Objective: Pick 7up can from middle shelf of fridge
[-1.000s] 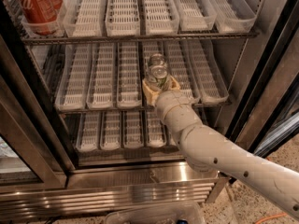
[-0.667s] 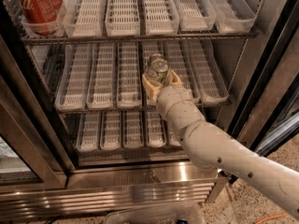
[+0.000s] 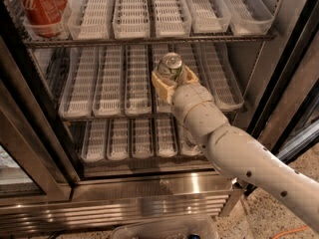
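Note:
The 7up can (image 3: 170, 66), whitish-green with a shiny silver top, is held above a lane tray of the middle shelf (image 3: 104, 91) of the fridge (image 3: 149, 188). My gripper (image 3: 172, 77) reaches in from the lower right on a white arm. Its yellowish fingers (image 3: 160, 85) sit on both sides of the can and close around it. The can's lower part is hidden by the gripper.
Red cola cans (image 3: 39, 5) stand at the far left of the top shelf. Clear lane trays (image 3: 164, 9) fill the top shelf, and more (image 3: 130, 138) fill the bottom one. Dark door frames (image 3: 286, 73) stand at right and left. The steel base runs below.
The arm and gripper have shifted slightly up and forward around the can. The can has been lifted off its lane.

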You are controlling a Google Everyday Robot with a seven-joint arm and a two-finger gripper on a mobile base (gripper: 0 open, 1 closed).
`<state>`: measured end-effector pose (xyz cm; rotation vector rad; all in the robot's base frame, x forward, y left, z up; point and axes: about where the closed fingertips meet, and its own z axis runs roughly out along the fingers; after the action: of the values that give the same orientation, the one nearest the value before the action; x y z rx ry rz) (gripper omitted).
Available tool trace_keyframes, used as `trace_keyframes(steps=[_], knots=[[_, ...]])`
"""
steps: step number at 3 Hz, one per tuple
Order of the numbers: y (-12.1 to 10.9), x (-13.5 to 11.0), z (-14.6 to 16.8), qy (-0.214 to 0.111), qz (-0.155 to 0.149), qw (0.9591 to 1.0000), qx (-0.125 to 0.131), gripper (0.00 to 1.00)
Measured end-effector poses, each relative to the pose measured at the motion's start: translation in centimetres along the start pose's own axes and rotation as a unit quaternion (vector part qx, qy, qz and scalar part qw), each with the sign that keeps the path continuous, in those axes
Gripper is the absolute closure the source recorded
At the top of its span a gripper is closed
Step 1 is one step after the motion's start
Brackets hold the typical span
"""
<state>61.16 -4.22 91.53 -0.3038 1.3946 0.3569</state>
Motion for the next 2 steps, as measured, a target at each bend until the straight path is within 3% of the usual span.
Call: trace_keyframes(steps=[2], knots=[[1.0,-0.4,-3.7,0.045,-0.006,0.9982,-0.040,1.00]])
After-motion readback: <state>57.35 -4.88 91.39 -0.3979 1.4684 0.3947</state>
